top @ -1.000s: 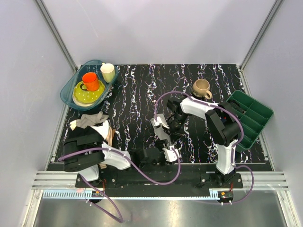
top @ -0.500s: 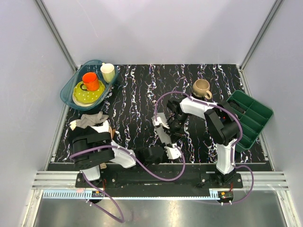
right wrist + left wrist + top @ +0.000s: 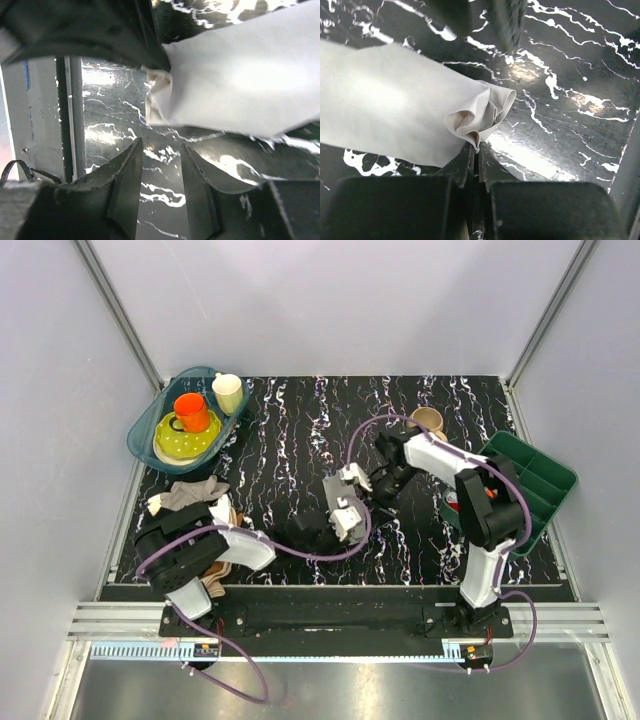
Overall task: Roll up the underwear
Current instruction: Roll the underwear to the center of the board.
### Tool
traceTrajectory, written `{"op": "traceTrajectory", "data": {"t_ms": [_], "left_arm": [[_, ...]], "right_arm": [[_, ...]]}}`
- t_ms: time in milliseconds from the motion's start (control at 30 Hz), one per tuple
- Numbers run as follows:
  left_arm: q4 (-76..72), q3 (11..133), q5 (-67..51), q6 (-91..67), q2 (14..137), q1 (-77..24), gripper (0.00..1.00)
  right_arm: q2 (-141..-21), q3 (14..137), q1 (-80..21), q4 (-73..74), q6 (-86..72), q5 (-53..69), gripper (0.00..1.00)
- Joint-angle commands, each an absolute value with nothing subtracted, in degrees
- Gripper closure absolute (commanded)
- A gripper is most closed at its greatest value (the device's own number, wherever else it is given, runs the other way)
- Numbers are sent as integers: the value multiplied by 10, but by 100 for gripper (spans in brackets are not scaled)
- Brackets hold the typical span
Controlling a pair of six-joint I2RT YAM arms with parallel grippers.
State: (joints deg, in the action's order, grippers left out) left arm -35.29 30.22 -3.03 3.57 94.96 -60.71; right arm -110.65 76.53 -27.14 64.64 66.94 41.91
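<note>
The underwear (image 3: 395, 100) is a light grey sheet, lying partly on the black marbled table (image 3: 580, 65). My left gripper (image 3: 476, 147) is shut on a bunched corner of the underwear, which puckers just past the fingertips. In the right wrist view the underwear (image 3: 240, 75) spreads to the upper right, and the left gripper's dark body (image 3: 100, 30) holds its crumpled corner. My right gripper (image 3: 161, 147) is open just short of the fabric edge, with nothing between its fingers. From above, both grippers, left (image 3: 335, 523) and right (image 3: 378, 490), meet mid-table and hide most of the underwear.
A teal tub (image 3: 143, 430) at the back left holds an orange cup, a yellow-green plate and a cream mug. A beige mug (image 3: 430, 419) stands behind the right arm. A green tray (image 3: 535, 480) sits at the right edge. Grey and tan cloths (image 3: 190, 495) lie by the left arm's base.
The left gripper has shut on the underwear's corner. The right gripper has opened and risen a little.
</note>
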Motion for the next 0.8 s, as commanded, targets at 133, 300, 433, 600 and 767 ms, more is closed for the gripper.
{"op": "traceTrajectory", "data": {"t_ms": [133,300,433,600,767], "left_arm": [[-266,381,-314,-146,982,-467,100],[-226,435,-417,-213,1039,-420,100],[-193,473,-474,-255,1084,-387,100],[-194,489,-496,-302,1116,-352,100],[-154,520,-502,-318,1153,-334,100]], "right_arm": [[-955,720,-219,632,729,450,50],[-861,638,-220,604,851,500,26],[-846,571,-245,519,886,498,0],[-871,563,-311,457,878,434,12],[-859,490,-372,296,859,371,27]]}}
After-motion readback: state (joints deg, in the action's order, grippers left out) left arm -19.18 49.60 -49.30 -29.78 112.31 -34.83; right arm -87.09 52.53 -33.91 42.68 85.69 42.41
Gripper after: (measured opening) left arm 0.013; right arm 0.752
